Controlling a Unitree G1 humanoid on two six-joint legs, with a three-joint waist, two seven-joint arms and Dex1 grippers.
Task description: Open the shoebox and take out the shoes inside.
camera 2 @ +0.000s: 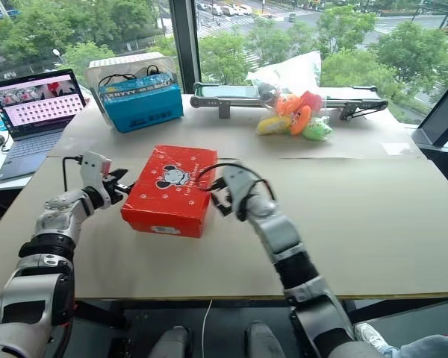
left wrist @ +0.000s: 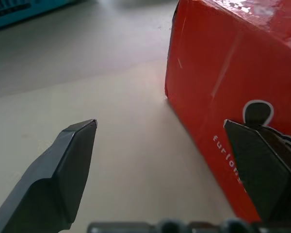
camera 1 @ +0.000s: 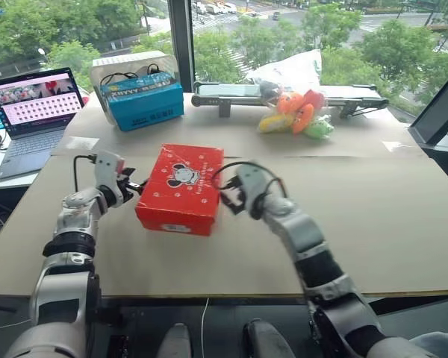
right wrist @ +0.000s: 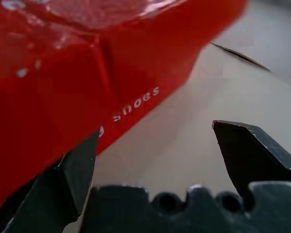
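The red shoebox (camera 1: 181, 188) lies on the tan table with its lid shut and the mouse logo facing up. The shoes are hidden inside it. My left gripper (camera 1: 137, 186) is at the box's left side, open; in the left wrist view one of its fingers (left wrist: 262, 165) lies against the red wall (left wrist: 218, 73) and the other stands apart over the table. My right gripper (camera 1: 225, 195) is at the box's right side, also open, with one finger (right wrist: 72, 170) close to the box's side (right wrist: 87, 63). Neither gripper holds anything.
A blue-teal box (camera 1: 143, 102) sits at the back left beside an open laptop (camera 1: 33, 112). Colourful plush toys (camera 1: 299, 112), a white plastic bag (camera 1: 291, 71) and a long black device (camera 1: 231, 93) line the back edge. Bare table (camera 1: 373, 224) spreads right of the box.
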